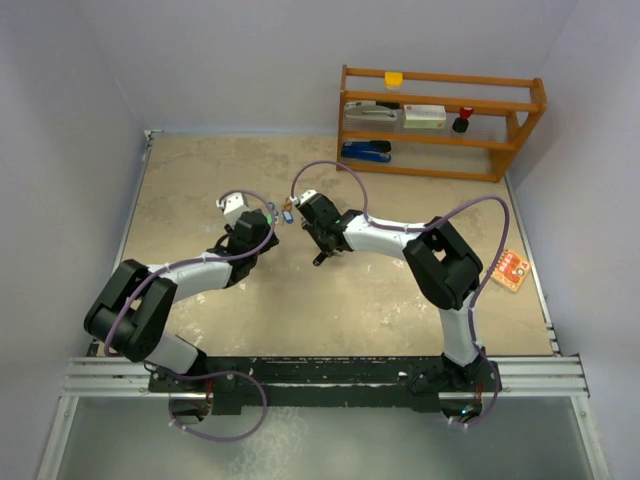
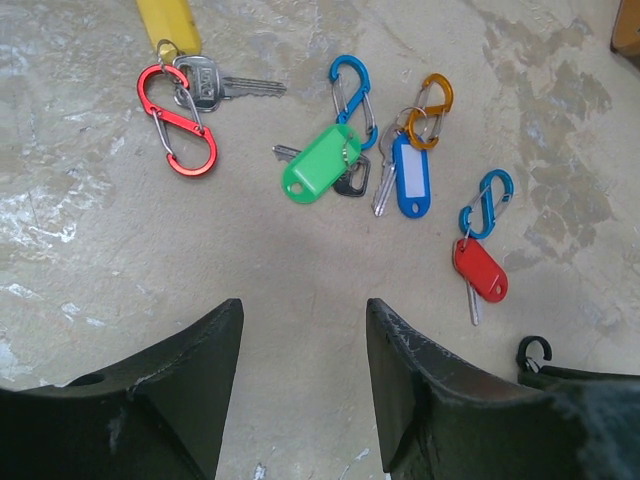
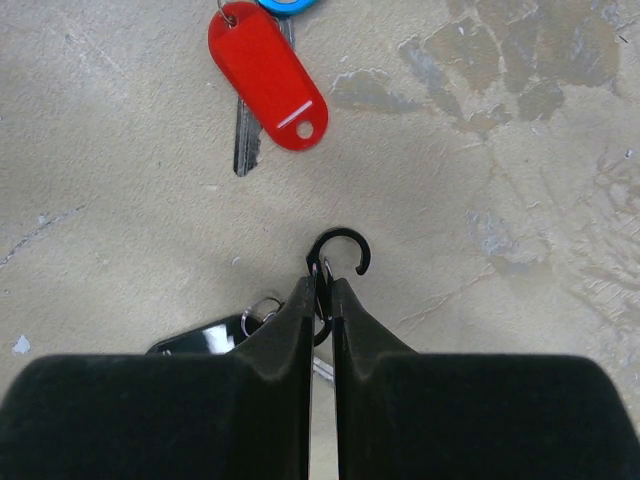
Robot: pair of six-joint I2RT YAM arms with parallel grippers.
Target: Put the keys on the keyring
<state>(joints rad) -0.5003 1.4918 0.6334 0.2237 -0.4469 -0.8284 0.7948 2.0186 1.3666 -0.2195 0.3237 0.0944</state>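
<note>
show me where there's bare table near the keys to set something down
Bare table lies between the left tool and the green tag, and below-left of the red clip. It is crowded from the green tag across to the red tag.

No lettering can be read; the stamp on the silver key (image 2: 205, 88) is too blurred.
</note>
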